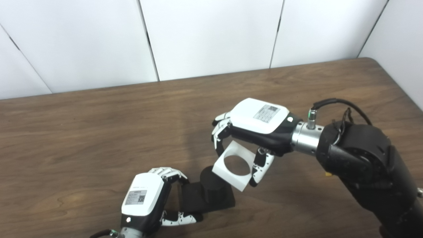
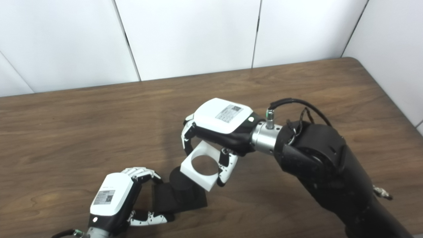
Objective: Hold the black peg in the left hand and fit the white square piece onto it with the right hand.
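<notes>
Black against the brown table (image 1: pixel 99 132), the black peg (image 1: pixel 211 185) stands on its base low in the frame, the left hand (image 1: pixel 145 201) clamped on that base's left end. The right hand (image 2: pixel 218 127) pinches the white square piece (image 2: pixel 201 170) between fingers (image 2: pixel 186 138) and thumb, tilted, its left corner overlapping the peg's top. Both eye views show a small metal object (image 2: pixel 381 192) beyond the right arm.

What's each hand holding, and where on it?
Left hand grips the black peg by its flat base. Right hand pinches the white square piece by opposite edges.
</notes>
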You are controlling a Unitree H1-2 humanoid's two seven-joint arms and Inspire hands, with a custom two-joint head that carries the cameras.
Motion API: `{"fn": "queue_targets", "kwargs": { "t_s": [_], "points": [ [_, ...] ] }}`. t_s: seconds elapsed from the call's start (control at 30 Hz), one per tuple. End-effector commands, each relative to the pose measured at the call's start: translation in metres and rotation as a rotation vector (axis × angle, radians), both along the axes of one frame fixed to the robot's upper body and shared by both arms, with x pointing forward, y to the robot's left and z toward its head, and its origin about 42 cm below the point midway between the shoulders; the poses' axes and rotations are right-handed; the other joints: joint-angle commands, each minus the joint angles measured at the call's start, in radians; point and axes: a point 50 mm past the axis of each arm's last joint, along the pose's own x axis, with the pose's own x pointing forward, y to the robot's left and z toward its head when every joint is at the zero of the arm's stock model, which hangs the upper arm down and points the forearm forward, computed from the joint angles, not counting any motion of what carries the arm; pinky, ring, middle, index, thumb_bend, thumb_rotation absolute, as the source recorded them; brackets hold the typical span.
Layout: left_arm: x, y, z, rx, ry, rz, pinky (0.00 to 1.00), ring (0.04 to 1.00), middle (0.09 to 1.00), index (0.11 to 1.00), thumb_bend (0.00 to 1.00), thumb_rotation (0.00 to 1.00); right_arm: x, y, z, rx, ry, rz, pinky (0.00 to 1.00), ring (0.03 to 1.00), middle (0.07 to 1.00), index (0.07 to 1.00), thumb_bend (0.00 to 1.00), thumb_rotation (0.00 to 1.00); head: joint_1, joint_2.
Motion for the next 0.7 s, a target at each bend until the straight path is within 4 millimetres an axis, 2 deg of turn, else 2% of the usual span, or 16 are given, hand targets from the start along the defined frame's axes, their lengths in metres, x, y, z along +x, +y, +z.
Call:
{"fn": "queue_targets", "kwargs": {
  "t_s": [0.0, 0.67],
  "points": [
    [-0.002, -0.006, -0.002, 0.035, 0.028, -0.027, 0.77, 0.754, 0.700, 0.487, 0.52, 0.05, -0.001, 0.005, 0.014, 0.015, -0.058, 0.009, 0.83, 0.872, 0.757, 0.482, 0.52, 0.13, 0.000, 0.002],
    [-0.001, -0.014, 0.000, 0.019, 0.025, -0.027, 0.76, 0.753, 0.701, 0.487, 0.52, 0.05, 0.006, 0.025, -0.008, 0.033, -0.037, 0.032, 0.84, 0.872, 0.747, 0.483, 0.52, 0.13, 0.026, 0.009]
  ]
}}
